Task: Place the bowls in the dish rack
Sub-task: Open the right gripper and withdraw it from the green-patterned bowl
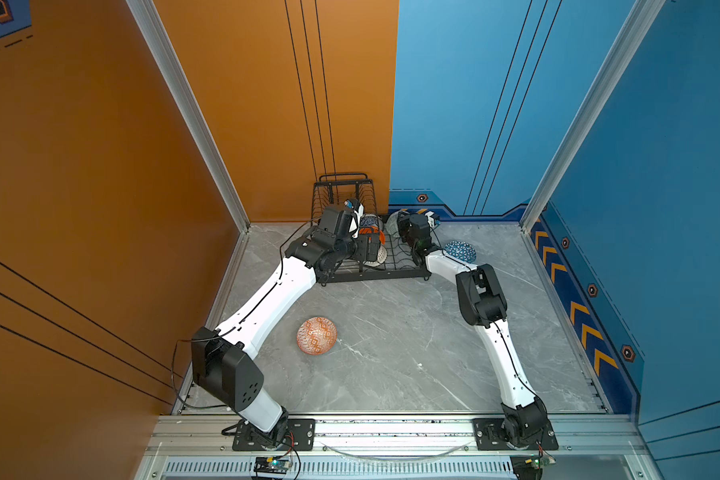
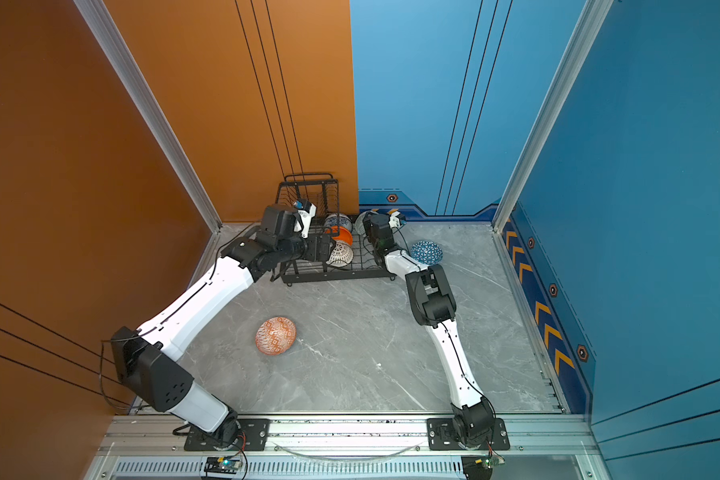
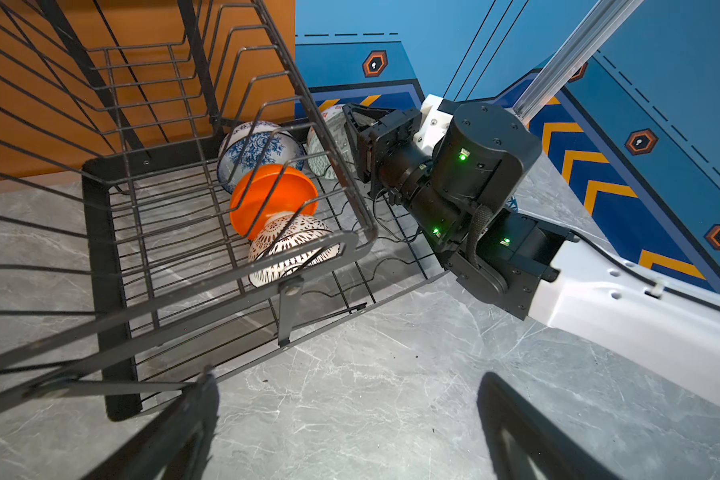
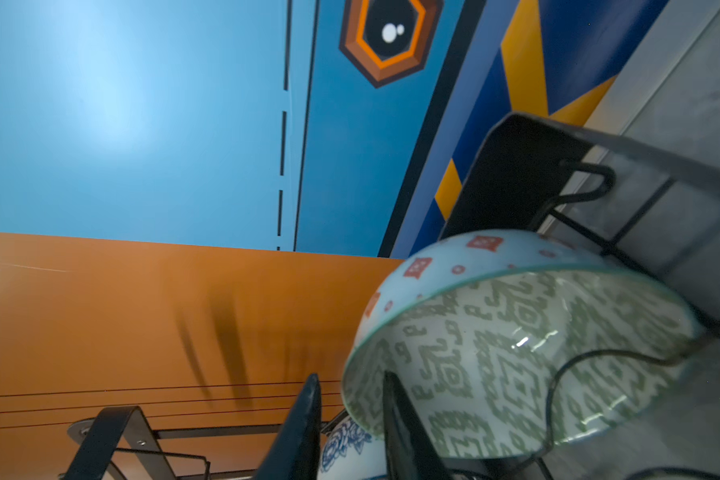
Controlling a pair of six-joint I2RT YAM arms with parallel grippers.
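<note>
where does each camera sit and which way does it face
Top views: overhead at the front, looking down on the dish rack; both arms show.
Left wrist: faces the rack's orange bowl; own open jaws, right arm.
Right wrist: close on the pale green bowl; own jaws astride its rim.
Shared: both wrist views catch the floral bowl.

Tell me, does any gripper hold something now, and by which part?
Left gripper: open, empty. Right gripper: its jaws straddle the pale green bowl at the rim, but a gap shows, so it seems not gripped.
</note>
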